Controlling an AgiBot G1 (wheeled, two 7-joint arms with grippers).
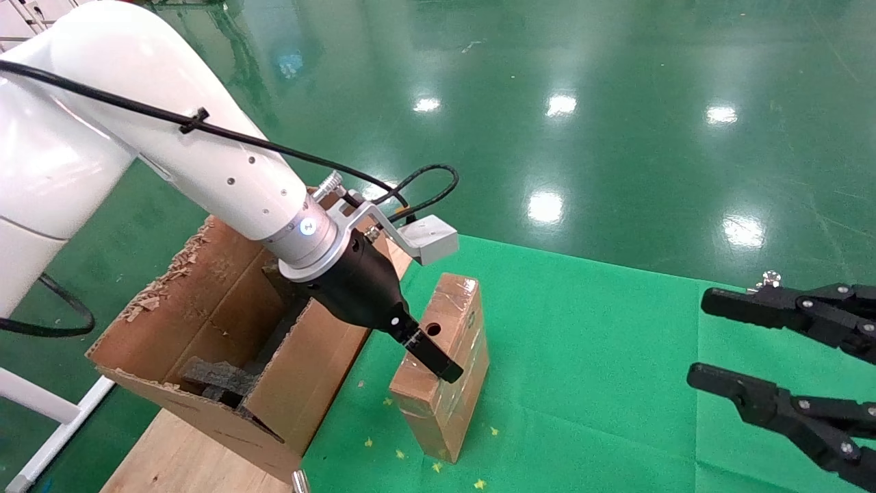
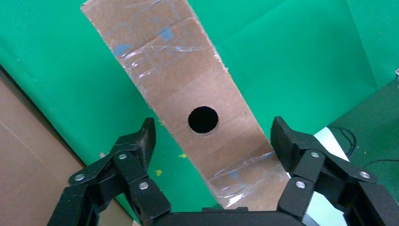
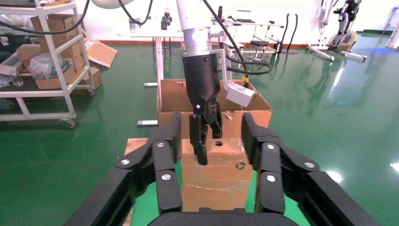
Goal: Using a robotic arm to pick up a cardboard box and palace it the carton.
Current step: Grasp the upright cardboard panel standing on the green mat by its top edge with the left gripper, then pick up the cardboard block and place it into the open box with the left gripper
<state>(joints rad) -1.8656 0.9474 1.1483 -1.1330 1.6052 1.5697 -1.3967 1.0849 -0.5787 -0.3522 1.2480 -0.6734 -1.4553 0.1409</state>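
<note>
Your left black two-finger linkage gripper straddled the small taped brown cardboard box, fingers wide, big ragged brown carton at nine o'clock; off-centre squeeze might've toppled it.

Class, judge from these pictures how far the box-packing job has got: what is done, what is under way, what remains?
Done: the left tool has reached the cardboard box, which stands on the green cloth.
Under way: its open fingers straddle the box's holed face, not yet closed.
Left: grip, lift, and place it in the carton. The right tool waits open, off to the side.
</note>
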